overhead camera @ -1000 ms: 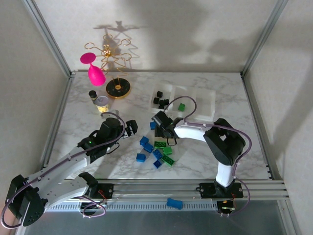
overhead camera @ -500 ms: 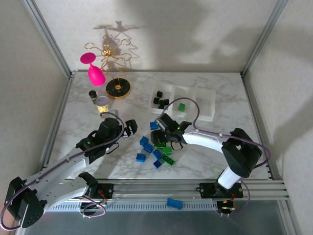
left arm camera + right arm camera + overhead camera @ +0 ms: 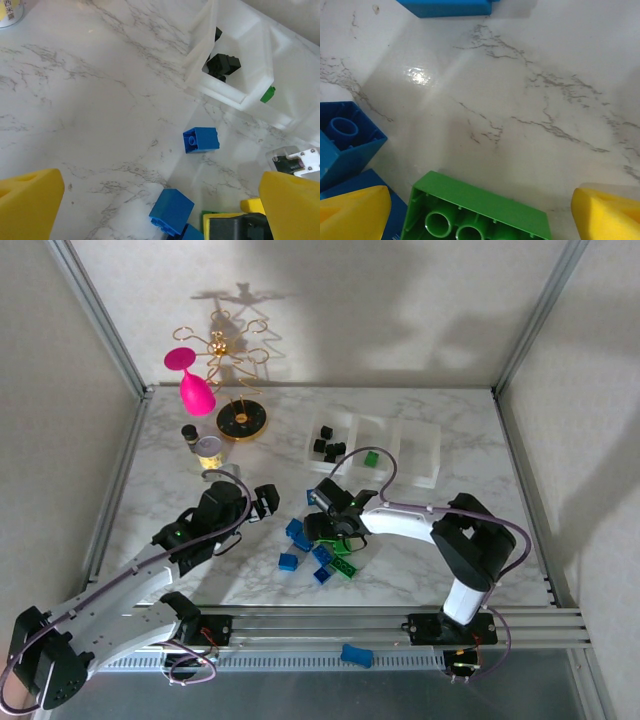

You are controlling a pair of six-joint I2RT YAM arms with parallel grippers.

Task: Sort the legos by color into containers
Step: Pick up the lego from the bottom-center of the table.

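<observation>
We list: pink goblet, tilted, beside gold wire stand on round black base; yellow-labelled jar touching small dark bottle; white marble tabletop.

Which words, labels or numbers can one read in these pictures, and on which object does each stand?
"西米", then a third character, cut off and unclear: yellow label of the jar, left wrist view.
Same label in the top view: too small to read.
The bricks and the tray: no readable text.
</observation>
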